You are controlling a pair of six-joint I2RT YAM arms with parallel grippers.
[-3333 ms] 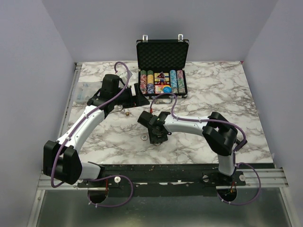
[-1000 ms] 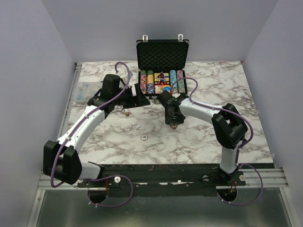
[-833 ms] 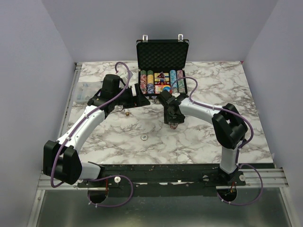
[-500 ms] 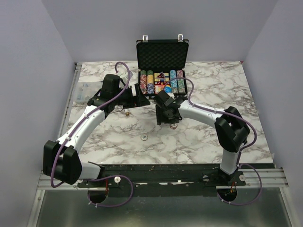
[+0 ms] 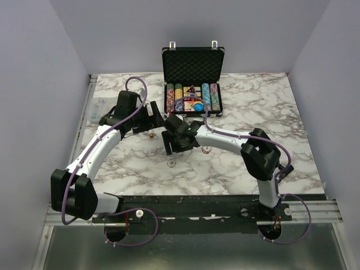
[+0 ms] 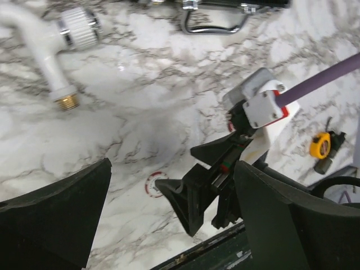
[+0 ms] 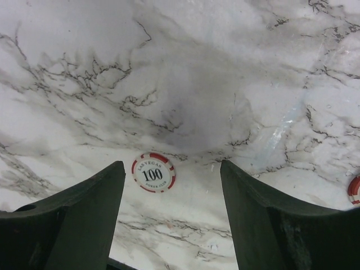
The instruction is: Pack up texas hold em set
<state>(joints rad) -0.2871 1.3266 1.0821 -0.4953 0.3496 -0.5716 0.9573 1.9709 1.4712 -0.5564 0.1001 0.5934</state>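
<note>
The briefcase [image 5: 193, 63] stands open at the far middle of the table [image 5: 246, 117], lid upright, with the chip rows [image 5: 209, 97] inside. The right gripper [image 7: 171, 166] hovers with its fingers spread wide and holds nothing. A red-and-white chip [image 7: 153, 172] marked 100 lies flat on the table beneath the gap. The left gripper [image 6: 171, 166], also spread wide and empty, is near the briefcase's front left corner.
</note>
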